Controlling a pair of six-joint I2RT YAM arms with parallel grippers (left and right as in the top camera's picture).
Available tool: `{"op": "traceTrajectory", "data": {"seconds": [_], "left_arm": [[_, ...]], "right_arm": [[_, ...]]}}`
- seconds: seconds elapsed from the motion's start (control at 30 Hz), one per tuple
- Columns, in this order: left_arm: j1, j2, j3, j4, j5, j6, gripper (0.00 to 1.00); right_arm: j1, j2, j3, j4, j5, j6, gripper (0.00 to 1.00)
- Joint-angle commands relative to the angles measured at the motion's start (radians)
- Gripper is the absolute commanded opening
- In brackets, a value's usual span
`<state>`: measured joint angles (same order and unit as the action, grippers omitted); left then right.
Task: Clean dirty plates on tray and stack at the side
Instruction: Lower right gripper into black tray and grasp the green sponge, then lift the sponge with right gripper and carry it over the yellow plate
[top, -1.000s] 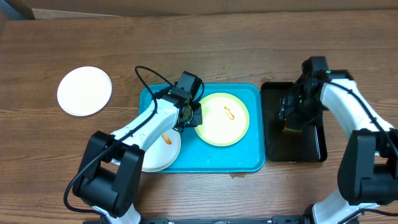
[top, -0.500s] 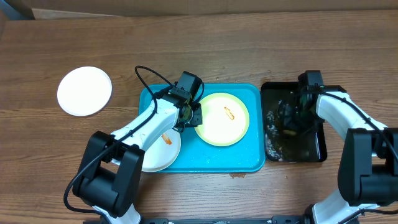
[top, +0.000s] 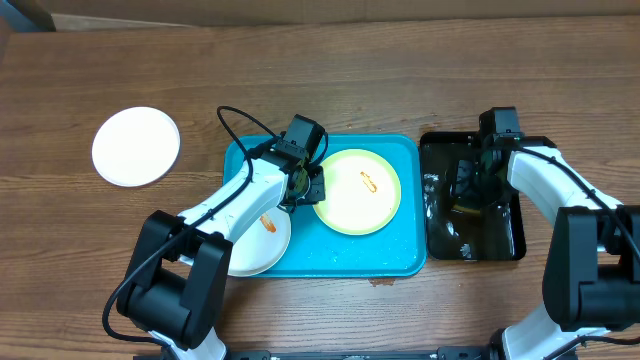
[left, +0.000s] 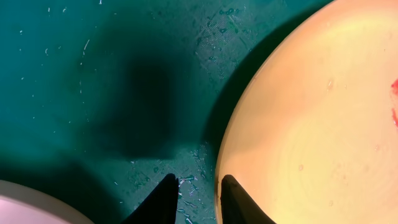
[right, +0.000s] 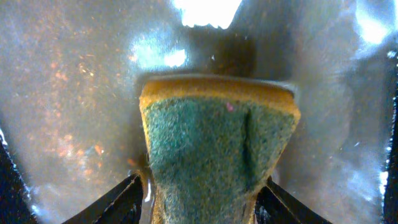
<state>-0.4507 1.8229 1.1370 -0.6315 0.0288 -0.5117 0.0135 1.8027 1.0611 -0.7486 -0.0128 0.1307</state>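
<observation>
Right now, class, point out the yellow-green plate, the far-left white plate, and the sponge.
yellow-green plate (top: 345, 208): overhead view, bare part below the smear.
far-left white plate (top: 136, 146): overhead view, its middle.
sponge (right: 211, 143): right wrist view, green scouring face.

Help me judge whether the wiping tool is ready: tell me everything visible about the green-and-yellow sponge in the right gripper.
The sponge is a yellow foam block with a dark green scouring face toward the wrist camera, creased lengthwise, with a tiny pink speck. The right gripper's black fingers pinch it, pointing it into the narrow black plastic tray, whose floor glistens wet; its far end seems to touch that floor.
</observation>
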Motion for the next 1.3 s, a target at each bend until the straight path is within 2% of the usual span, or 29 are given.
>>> {"op": "traceTrajectory", "data": {"seconds": [0.0, 0.03, 0.07, 0.1, 0.13, 0.17, 0.23, 0.27, 0.33, 0.4, 0.7, 0.97, 1.03, 1.07, 1.1, 1.13, 1.17, 1.2, 1.27], "left_arm": [[0.002, 0.01, 0.004, -0.001, -0.002, 0.018, 0.26], [0.002, 0.01, 0.004, -0.001, -0.002, 0.018, 0.26], [0.002, 0.01, 0.004, 0.0, -0.002, 0.018, 0.26], [0.002, 0.01, 0.004, 0.0, -0.002, 0.018, 0.26], [0.002, 0.01, 0.004, 0.0, -0.002, 0.018, 0.26], [0.002, 0.01, 0.004, 0.0, -0.002, 0.018, 0.26], [0.002, 0.01, 0.004, -0.002, -0.002, 0.018, 0.26], [0.002, 0.01, 0.004, -0.006, -0.001, 0.018, 0.26], [0.002, 0.01, 0.004, -0.008, 0.002, 0.018, 0.26], [0.002, 0.01, 0.004, -0.01, 0.002, 0.018, 0.26], [0.002, 0.01, 0.004, -0.01, 0.002, 0.018, 0.26], [0.002, 0.01, 0.004, -0.01, 0.005, 0.017, 0.26], [0.002, 0.01, 0.004, -0.01, 0.005, 0.017, 0.26], [0.002, 0.01, 0.004, -0.01, 0.005, 0.017, 0.26], [0.002, 0.01, 0.004, -0.01, 0.005, 0.017, 0.26], [0.002, 0.01, 0.004, -0.01, 0.005, 0.017, 0.26], [0.002, 0.01, 0.004, -0.01, 0.005, 0.017, 0.26], [0.002, 0.01, 0.004, -0.01, 0.005, 0.017, 0.26], [0.002, 0.01, 0.004, -0.01, 0.005, 0.017, 0.26]], "right_arm": [[-0.003, -0.005, -0.005, 0.023, 0.023, 0.001, 0.58], [-0.003, -0.005, -0.014, 0.036, 0.023, 0.001, 0.49], [-0.003, -0.005, -0.02, 0.045, 0.023, 0.001, 0.3], [-0.002, -0.005, -0.021, 0.05, 0.023, 0.001, 0.22], [-0.003, -0.005, -0.021, 0.053, 0.023, 0.001, 0.21], [-0.002, -0.005, -0.021, 0.058, 0.022, 0.0, 0.23], [-0.002, -0.005, -0.017, 0.068, 0.022, 0.0, 0.56], [-0.004, -0.005, -0.001, 0.068, 0.023, 0.0, 0.65], [-0.005, -0.005, 0.02, 0.068, 0.023, 0.0, 0.69], [-0.005, -0.005, 0.038, 0.087, 0.023, 0.0, 0.78], [-0.004, -0.005, 0.038, 0.113, 0.097, 0.001, 0.79], [-0.002, -0.005, 0.038, 0.141, 0.018, 0.005, 0.67], [-0.002, -0.005, 0.038, 0.142, 0.018, 0.004, 0.61], [-0.002, -0.005, 0.038, 0.143, 0.018, 0.004, 0.51], [-0.002, -0.005, 0.038, 0.143, 0.018, 0.004, 0.33], [-0.002, -0.005, 0.038, 0.143, 0.018, 0.004, 0.18], [-0.002, -0.005, 0.038, 0.144, 0.018, 0.004, 0.16], [-0.002, -0.005, 0.038, 0.149, 0.018, 0.004, 0.16], [-0.002, -0.005, 0.038, 0.163, 0.018, 0.004, 0.57]]}}
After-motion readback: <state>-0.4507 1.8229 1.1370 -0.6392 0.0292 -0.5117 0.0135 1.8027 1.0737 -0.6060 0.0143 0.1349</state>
